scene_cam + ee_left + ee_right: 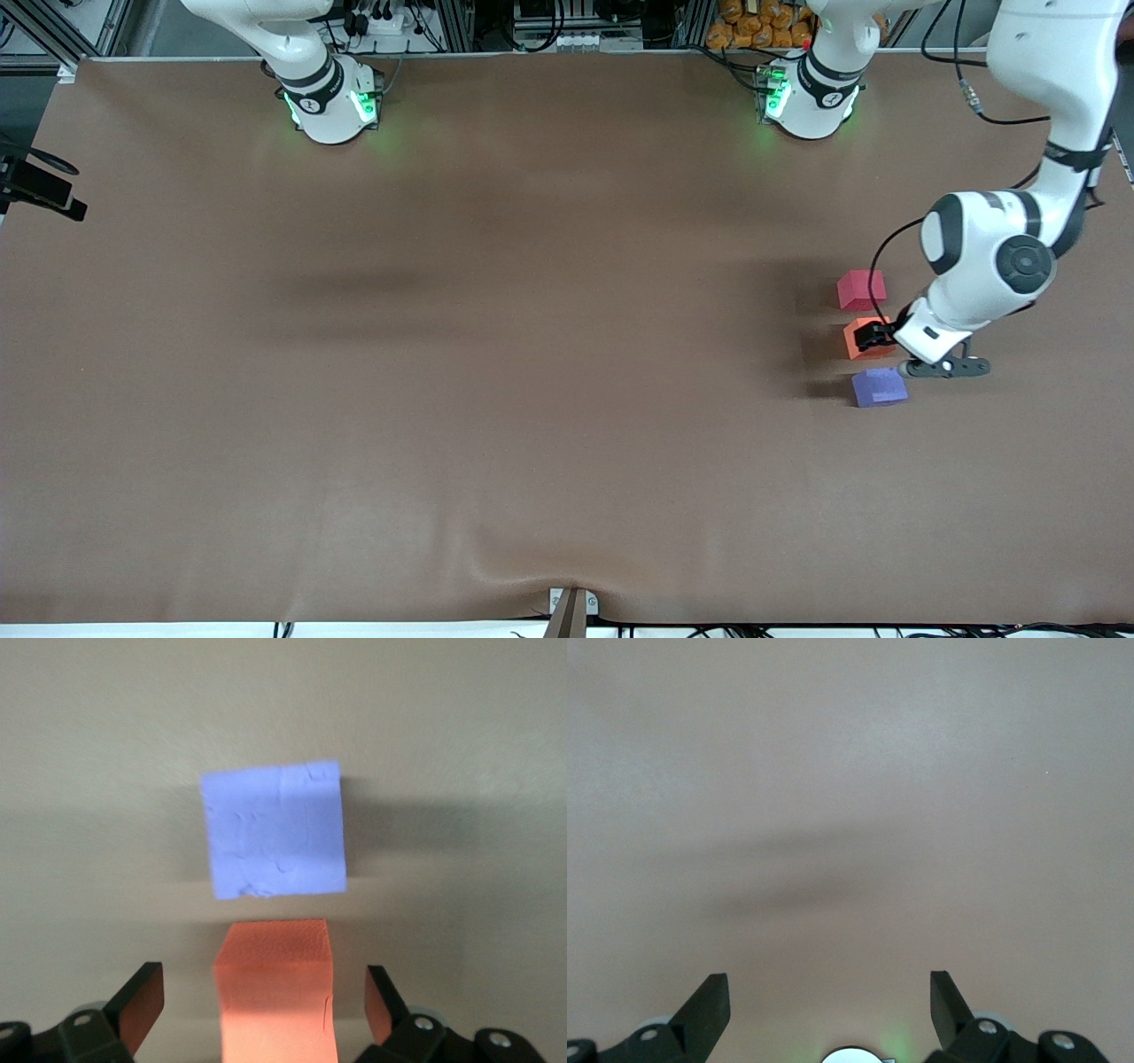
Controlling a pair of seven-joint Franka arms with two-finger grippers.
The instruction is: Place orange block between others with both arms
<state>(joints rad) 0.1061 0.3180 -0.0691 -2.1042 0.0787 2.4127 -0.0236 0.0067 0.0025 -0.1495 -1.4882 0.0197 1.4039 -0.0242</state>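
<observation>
Brown matting covers the table (pixel 496 372), which fills almost the whole front view. We find the two arm bases along the upper edge of that frame. The right arm (pixel 301 62) shows its base and lowest link at the upper left, and it waits; the right gripper (pixel 830 1001) is at the far left edge of the front view, and its wrist view shows the jaws apart over bare mat with nothing between them.

We see the left arm (pixel 1001 257) descend along the right-hand edge of the front view to the three cubes at centre right. The left gripper (pixel 265 1005) is moving, raised above the orange block (pixel 864 341). In the left wrist view its fingers (pixel 142 1005) stand clear of both side faces, so the jaws are apart and clamp nothing.

The orange block rests on the mat in a near-straight column in the right half of the front view. The pinkish-red cube (pixel 861 290) lies above it in the frame and the purple-blue cube (pixel 879 387) below it. All three are near one another, with a narrow strip of mat between neighbours. We judge the placement done.

We judge the orange block light, soft and slightly compressible, with a matte surface that resists slipping. Should it need regripping, we advise taking it across two opposite side faces at mid-height with modest force.
</observation>
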